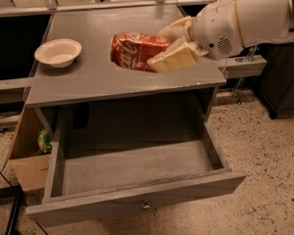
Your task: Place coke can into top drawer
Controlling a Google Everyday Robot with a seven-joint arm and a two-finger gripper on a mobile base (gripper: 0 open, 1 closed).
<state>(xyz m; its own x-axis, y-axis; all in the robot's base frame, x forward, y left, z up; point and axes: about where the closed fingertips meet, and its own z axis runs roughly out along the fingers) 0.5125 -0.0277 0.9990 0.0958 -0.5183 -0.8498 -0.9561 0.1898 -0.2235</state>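
While your gripper (pixel 161 47) sits over the right half of the cabinet top (pixel 88 84), its two cream fingers (pixel 175 58) are clamped on the coke can (pixel 136 50), one above it and one below. The can lies on its side in that grip, its dented red body and white lettering towards the camera and its free end pointing left. You cannot tell from this view whether the can touches the grey surface or hangs just above it. Behind the fingers, the white wrist and arm (pixel 245 18) reach in from the upper right edge.

Look left along the same surface and you find the cream round bowl (pixel 59 52) standing upright near the left edge, well apart from the can.

Below the top, the top drawer (pixel 137 199) is pulled far out towards you. Its interior is open to view and its small metal knob (pixel 146 207) sits at the middle of the flat front panel. The can is not in it — it is above and behind the drawer's opening.

Beside the cabinet on the left stands a cardboard box (pixel 27 168) with a small green and yellow item (pixel 44 141) inside, and speckled flooring (pixel 269 170) spreads out to the right.
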